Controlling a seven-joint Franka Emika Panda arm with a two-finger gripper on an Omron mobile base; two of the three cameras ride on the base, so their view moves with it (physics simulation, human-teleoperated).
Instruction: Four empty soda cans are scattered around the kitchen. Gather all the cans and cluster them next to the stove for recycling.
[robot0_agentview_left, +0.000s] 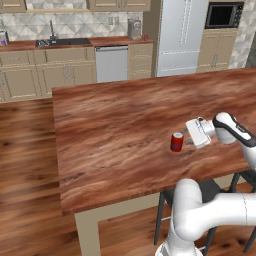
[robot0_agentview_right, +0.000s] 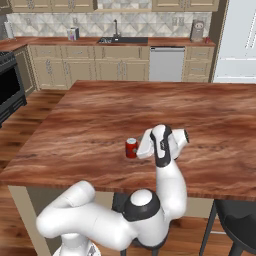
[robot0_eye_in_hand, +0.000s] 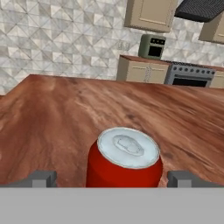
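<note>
A red soda can (robot0_agentview_left: 176, 142) with a silver top stands upright on the wooden island table (robot0_agentview_left: 115, 130), toward its near side. My gripper (robot0_agentview_left: 186, 136) reaches in level from the can's right and is open. In the hand view the can (robot0_eye_in_hand: 124, 159) sits between the two fingertips (robot0_eye_in_hand: 43, 178), with a gap on each side. From the right base view, the can (robot0_agentview_right: 131, 148) is just left of the gripper (robot0_agentview_right: 141, 148). The stove (robot0_eye_in_hand: 191, 75) shows far behind the table, and its black front (robot0_agentview_right: 9, 85) is at the left edge.
Along the back counter are a black sink (robot0_agentview_left: 62, 42), a dishwasher (robot0_agentview_left: 111, 63) and a small appliance (robot0_agentview_left: 134, 28). A fridge (robot0_agentview_left: 181, 35) and a microwave (robot0_agentview_left: 223, 15) stand at the right. Dark stools (robot0_agentview_right: 232, 220) are tucked under the table's near edge.
</note>
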